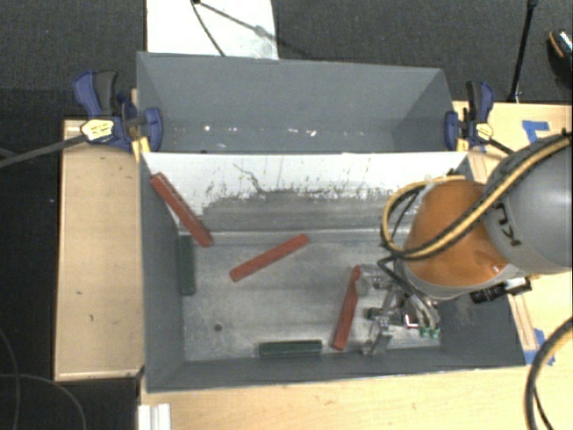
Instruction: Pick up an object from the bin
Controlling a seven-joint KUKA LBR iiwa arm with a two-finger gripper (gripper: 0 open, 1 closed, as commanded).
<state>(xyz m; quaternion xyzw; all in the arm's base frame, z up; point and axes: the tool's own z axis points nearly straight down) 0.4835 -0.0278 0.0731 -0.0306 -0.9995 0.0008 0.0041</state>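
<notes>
Bin floor (260,307) open centre-left; pincer (391,319) near front wall, beside red bar (346,312).

Reaches in from the right with a grey arm (542,213), bends down at a wrist wrapped in an orange cover (448,240), carries yellow and black cables (488,206) looped across it, points the gripper (389,321) down and leftward, low in the view.

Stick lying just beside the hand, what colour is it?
Reddish-brown; the stick shows best in the camera view.
</notes>
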